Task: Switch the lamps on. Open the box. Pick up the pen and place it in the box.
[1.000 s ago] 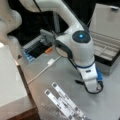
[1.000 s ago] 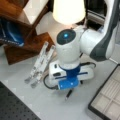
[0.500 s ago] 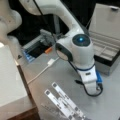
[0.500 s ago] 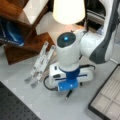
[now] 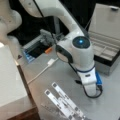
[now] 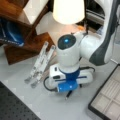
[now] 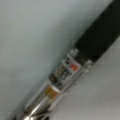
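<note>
The gripper is down at the grey table, its fingers hidden beneath the white and blue hand in both front views. The pen fills the wrist view on a slant, black barrel at upper right, silvery section at lower left, lying on the tabletop. A short dark tip of the pen pokes out from under the hand. The box stands open at a front view's right, lid raised, pale compartments showing; its corner shows at bottom right. A lamp with a white shade glows behind the arm.
Long flat white bars lie near the hand; they lie parallel on the table to the hand's left. A white cable crosses the table. A wooden stand and a black perforated mat sit at a front view's left.
The hand has come lower toward the table over the pen. Nothing else has moved.
</note>
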